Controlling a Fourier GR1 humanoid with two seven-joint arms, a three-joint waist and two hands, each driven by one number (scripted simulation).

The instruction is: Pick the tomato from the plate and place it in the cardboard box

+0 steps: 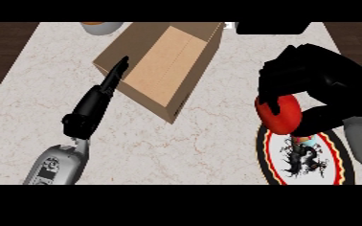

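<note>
1. Head view, right side: the right hand (311, 84) has its fingers and thumb curled round the tomato (281, 114), which shows red between them. The tomato is over the far rim of the plate (264, 160). From this steep angle I cannot tell how far it stands clear of the plate.
2. Head view, middle: the cardboard box (166, 67) lies on the counter (198, 143) with its opening facing up. It is well apart from the tomato, to the tomato's left and a little farther from the robot.
3. Head view, left side: the left hand (96, 100) rests edge-on with its fingers straight and holds nothing. Its tips lie at the box's left wall, and I cannot tell whether they touch it.
4. Step in hand, as I judge it: the pick looks made, and the carry across to the box is not yet done.
5. What could go wrong:
   - The tomato is round and smooth, and much of it bulges out below the fingers, so a quick sideways swing could roll it out of the grasp onto the counter.
   - A low carry could knock the tomato or the fingers against the box's near right wall and push the box askew.
   - Opening the hand over a wall and not over the box's floor could let the tomato bounce off outside.
   - If the box shifts left, it meets the resting hand.
</note>
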